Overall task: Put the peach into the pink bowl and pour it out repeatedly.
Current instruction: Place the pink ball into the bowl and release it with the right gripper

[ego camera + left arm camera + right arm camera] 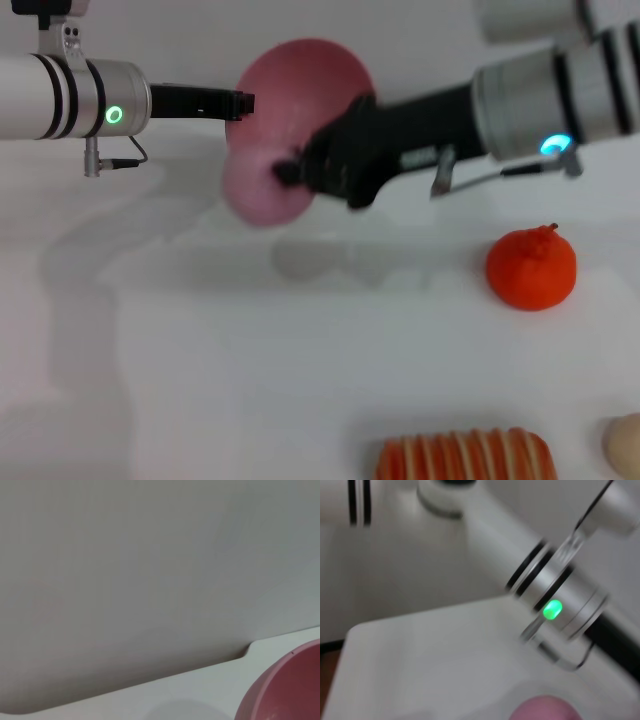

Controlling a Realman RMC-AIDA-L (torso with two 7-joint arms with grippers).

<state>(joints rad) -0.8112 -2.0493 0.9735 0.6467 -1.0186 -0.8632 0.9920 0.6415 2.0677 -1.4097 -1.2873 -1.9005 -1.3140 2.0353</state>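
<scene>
Head cam looks down at table (200, 380); both wrist cams close, only the left showing pink bowl (290, 690)

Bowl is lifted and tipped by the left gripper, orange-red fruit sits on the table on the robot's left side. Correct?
Not quite. The head view shows the orange-red fruit on the robot's right side, not its left. The rest holds: the pink bowl is lifted and tipped by the left gripper.

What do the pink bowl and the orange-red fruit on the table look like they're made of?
The round pink bowl, held tilted above the table by the left arm, looks like smooth moulded plastic: even colour, soft sheen on its wall. The round orange-red fruit seems a matte toy, perhaps foam or soft plastic, with uniform colour and no gloss; uncertain.
</scene>
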